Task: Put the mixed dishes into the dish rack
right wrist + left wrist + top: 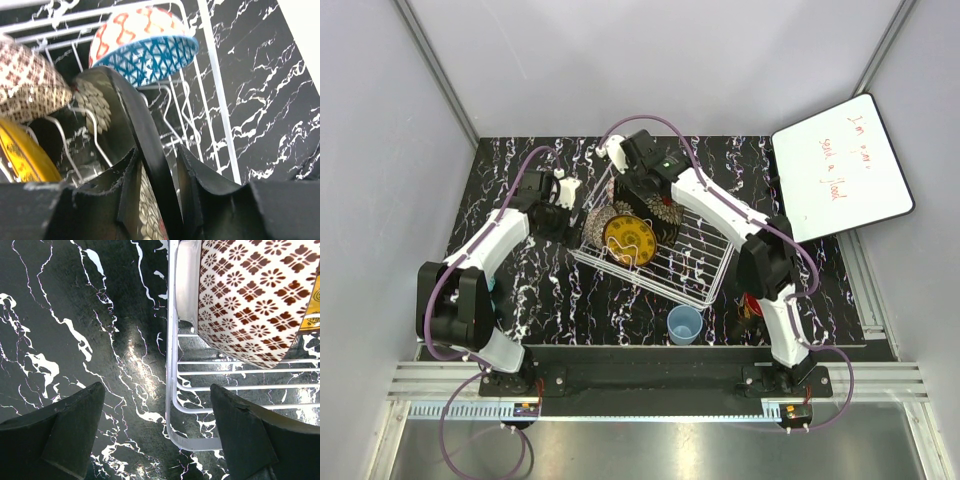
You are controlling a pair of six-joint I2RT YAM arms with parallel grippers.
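The dish rack (pixel 665 262) stands mid-table. In it, on edge, are a beige patterned bowl (pixel 597 222), the yellow plate (pixel 627 238) and a blue patterned bowl (pixel 145 50). My right gripper (pixel 642 192) is over the rack's far side, opening around the rim of the dark square plate (pixel 150 145), which stands on edge among the tines. My left gripper (pixel 157 425) is open and empty, low over the rack's left corner (pixel 172 405), beside the beige bowl (pixel 250 295). The light blue cup (pixel 684 324) stands on the table near the front. The dark mug (pixel 750 306) is partly hidden behind the right arm.
A white board with red writing (pixel 840 165) leans at the far right. Grey walls close in the black marbled table (pixel 530 290) on the left, back and right. The arm bases sit on the front rail.
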